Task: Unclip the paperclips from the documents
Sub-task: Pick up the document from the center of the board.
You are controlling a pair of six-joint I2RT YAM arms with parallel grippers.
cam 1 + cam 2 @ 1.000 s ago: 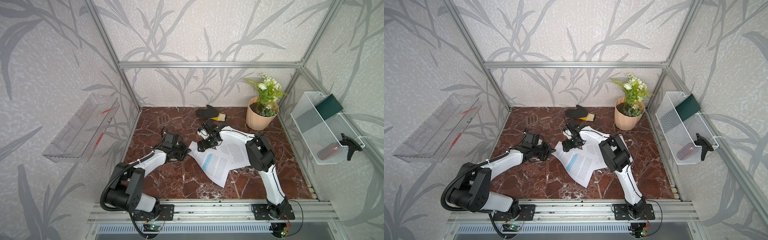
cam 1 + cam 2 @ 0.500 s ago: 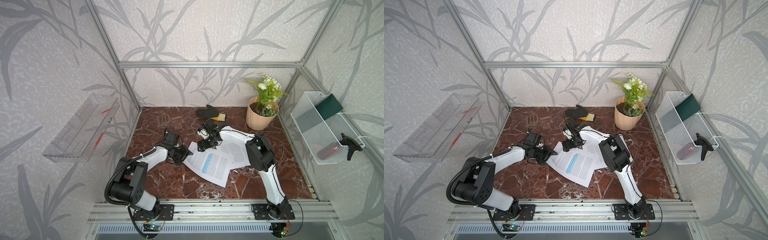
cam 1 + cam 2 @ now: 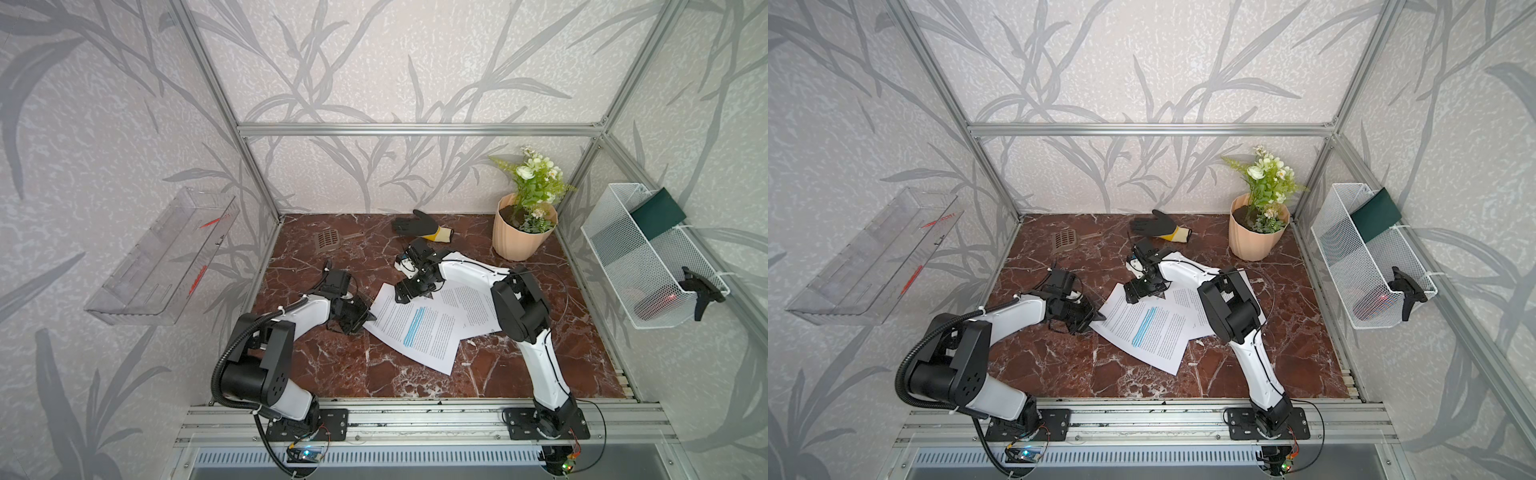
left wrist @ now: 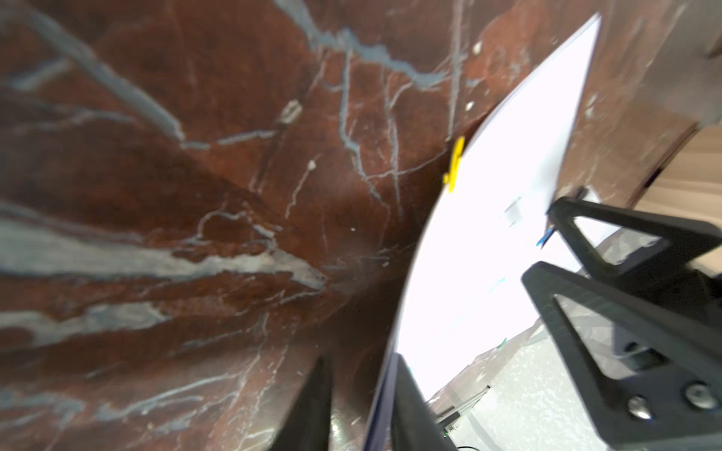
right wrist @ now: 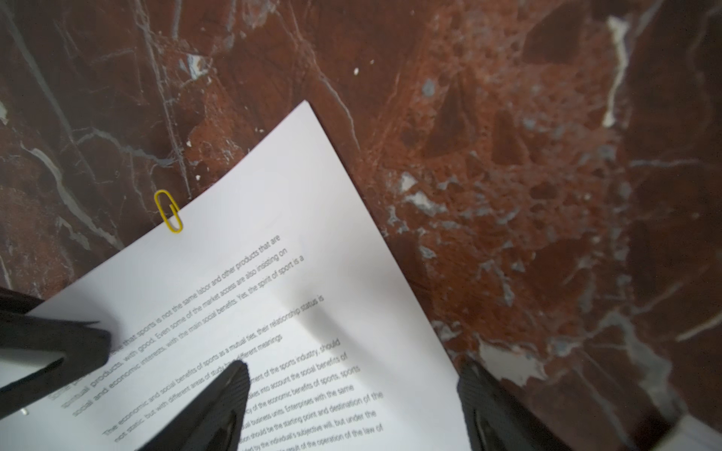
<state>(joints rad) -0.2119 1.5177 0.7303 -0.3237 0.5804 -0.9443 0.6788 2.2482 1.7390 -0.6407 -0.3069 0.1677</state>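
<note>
red marble counter (image 3: 332, 374), walled cell. documents (image 3: 415, 328) lie mid-counter, overlapping; yellow paperclip (image 5: 168, 213) sits on the highlighted stack's left edge, between both tools. left tool (image 4: 358, 357): fingers nearly together astride that edge, pinch or not i cannot tell. right tool (image 5: 353, 363): fingers wide apart over the far corner. likely risk: gripping paper instead of wire, so the stack drags, curls or tears.

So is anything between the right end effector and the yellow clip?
Nothing visible. Only bare page lies between the right end effector and the yellow clip on the page's edge; the left end effector sits at that edge, off to one side.
</note>
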